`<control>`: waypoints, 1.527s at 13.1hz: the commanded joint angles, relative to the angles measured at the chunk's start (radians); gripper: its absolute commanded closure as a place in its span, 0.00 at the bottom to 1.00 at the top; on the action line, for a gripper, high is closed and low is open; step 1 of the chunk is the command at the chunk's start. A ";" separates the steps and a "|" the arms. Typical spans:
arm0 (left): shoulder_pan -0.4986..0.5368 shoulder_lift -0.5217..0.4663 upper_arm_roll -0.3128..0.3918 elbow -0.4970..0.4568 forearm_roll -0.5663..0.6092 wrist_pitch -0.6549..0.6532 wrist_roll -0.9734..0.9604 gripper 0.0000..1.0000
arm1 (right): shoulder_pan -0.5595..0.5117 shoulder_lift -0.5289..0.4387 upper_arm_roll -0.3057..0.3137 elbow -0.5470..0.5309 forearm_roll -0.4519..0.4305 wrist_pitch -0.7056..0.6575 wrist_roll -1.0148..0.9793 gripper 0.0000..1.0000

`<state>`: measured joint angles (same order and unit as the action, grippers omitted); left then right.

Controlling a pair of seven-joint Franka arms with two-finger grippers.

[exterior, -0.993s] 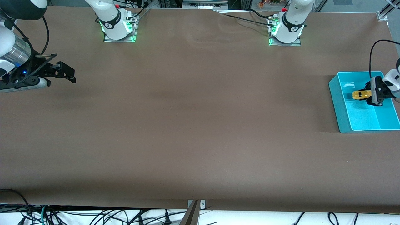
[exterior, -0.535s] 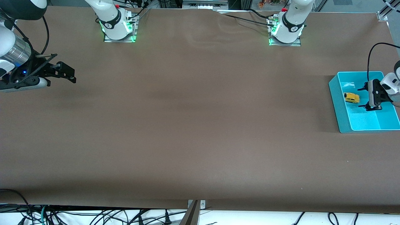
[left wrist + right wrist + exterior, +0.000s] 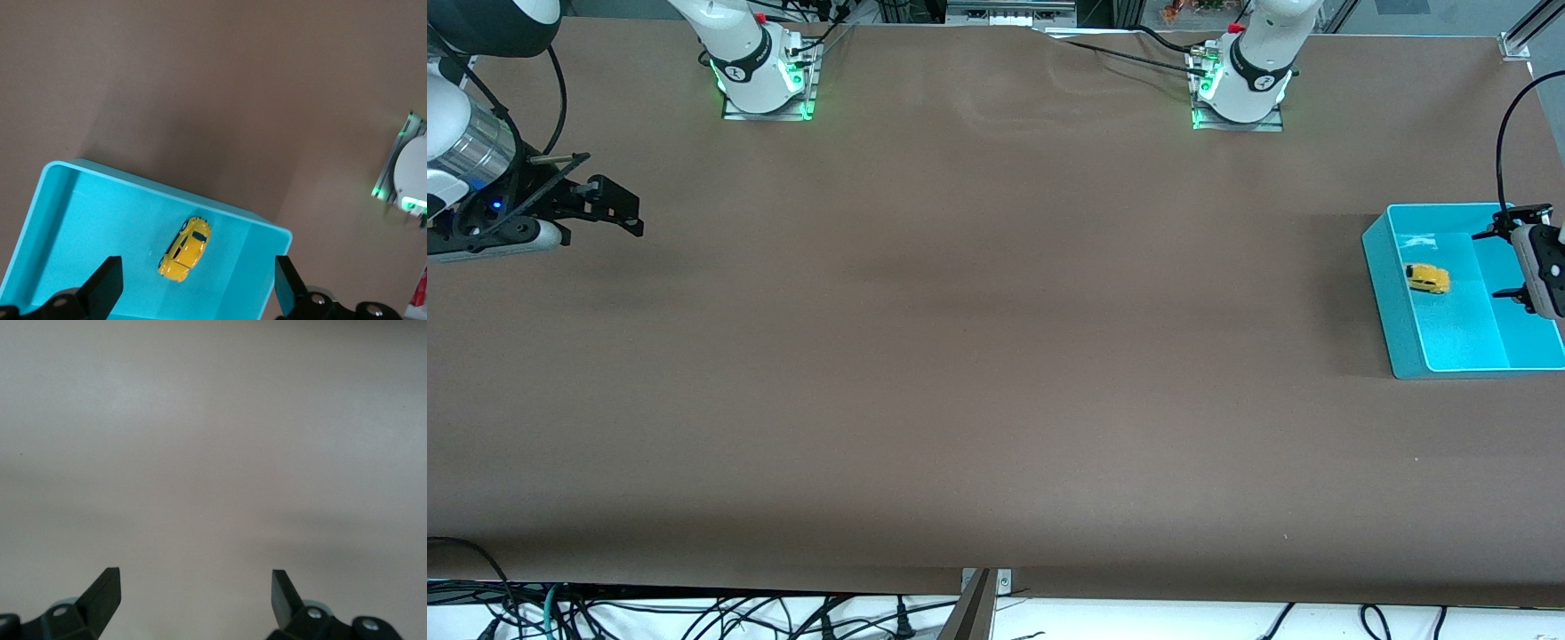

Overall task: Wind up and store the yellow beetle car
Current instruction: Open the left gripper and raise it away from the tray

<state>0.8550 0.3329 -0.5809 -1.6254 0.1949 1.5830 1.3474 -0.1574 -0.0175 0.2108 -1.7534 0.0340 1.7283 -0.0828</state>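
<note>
On the brown bench (image 3: pixel 996 356), your teal bin (image 3: pixel 1383 284) sits at the left arm's end, and the left claw (image 3: pixel 1513 263) hangs over it, fingers spread wide and empty. The yellow beetle car (image 3: pixel 1427 278) lies on the bin floor below, on its wheels, clear of both fingers, its long axis slanted across the gap. The right claw (image 3: pixel 609 213) waits, wide, well apart at the right arm's end. Storage looks done.

No text, label or number is readable — anywhere.
</note>
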 commanded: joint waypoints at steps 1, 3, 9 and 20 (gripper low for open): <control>-0.023 0.021 -0.092 0.114 0.028 -0.134 -0.233 0.00 | 0.001 0.010 0.001 0.026 -0.011 -0.023 0.015 0.00; -0.097 0.021 -0.106 0.160 0.025 -0.181 -0.368 0.00 | 0.001 0.010 0.001 0.025 -0.011 -0.024 0.015 0.00; -0.440 -0.122 -0.051 0.182 0.003 -0.215 -0.950 0.00 | 0.001 0.010 0.001 0.025 -0.011 -0.024 0.015 0.00; -0.830 -0.364 0.532 -0.047 -0.210 0.052 -1.223 0.00 | 0.001 0.010 0.001 0.025 -0.011 -0.024 0.015 0.00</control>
<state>0.0507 -0.0028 -0.0635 -1.6383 0.0005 1.6154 0.1285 -0.1572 -0.0165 0.2103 -1.7533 0.0339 1.7258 -0.0819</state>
